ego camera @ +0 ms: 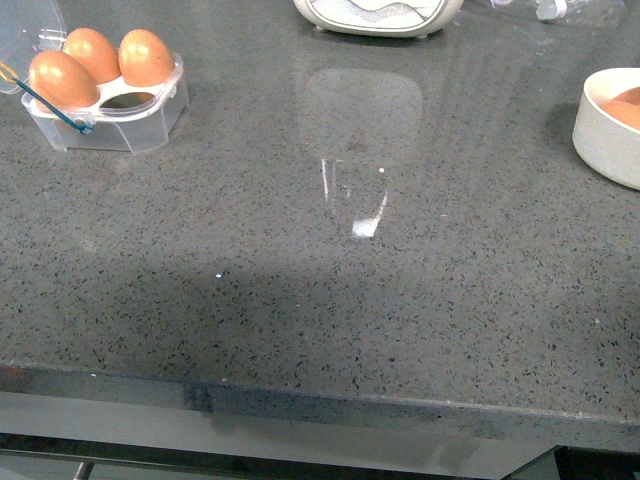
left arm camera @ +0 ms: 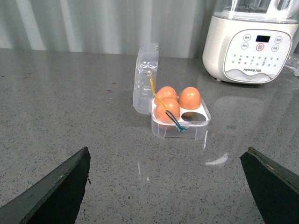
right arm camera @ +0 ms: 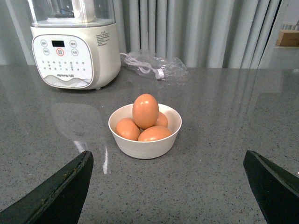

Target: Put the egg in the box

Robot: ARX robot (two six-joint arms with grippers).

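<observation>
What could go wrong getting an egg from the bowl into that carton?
1. The top egg sits perched on the other eggs in the bowl; a clumsy grasp could let it slip or crack.
2. The box has one free cup, tight beside seated eggs, so an off placement could knock them.

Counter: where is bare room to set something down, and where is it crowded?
The middle of the counter is bare, from the box on the left to the bowl on the right and down to the near edge. Crowded: the far edge by the white appliance, and the bowl, heaped with eggs.
</observation>
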